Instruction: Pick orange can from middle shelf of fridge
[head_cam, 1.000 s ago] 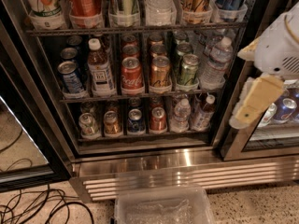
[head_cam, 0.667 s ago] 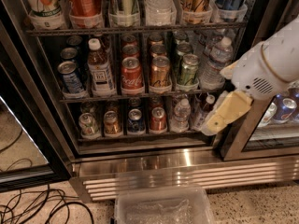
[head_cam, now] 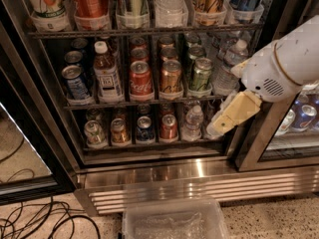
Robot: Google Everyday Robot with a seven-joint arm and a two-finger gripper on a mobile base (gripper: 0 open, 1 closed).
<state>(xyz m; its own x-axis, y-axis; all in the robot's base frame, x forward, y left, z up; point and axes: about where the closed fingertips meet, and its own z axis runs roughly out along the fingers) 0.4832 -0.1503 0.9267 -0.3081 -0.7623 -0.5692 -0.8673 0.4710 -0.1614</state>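
Note:
The orange can (head_cam: 171, 77) stands upright at the front of the middle shelf (head_cam: 149, 102) of the fridge (head_cam: 199, 185). It sits between a red Coca-Cola can (head_cam: 141, 78) on its left and a green can (head_cam: 201, 75) on its right. My gripper (head_cam: 230, 114), cream-coloured on a white arm, hangs in front of the fridge's right side. It is below and to the right of the orange can, level with the lower shelf, and touches no can.
A blue can (head_cam: 75, 81), a brown bottle (head_cam: 107, 73) and a water bottle (head_cam: 227, 68) share the middle shelf. A silver door frame (head_cam: 259, 143) stands right of the gripper. A clear plastic bin (head_cam: 172, 220) and black cables (head_cam: 40, 220) lie on the floor.
My arm and gripper have moved left and down from the right edge, coming in front of the fridge's right side. The cans have not moved.

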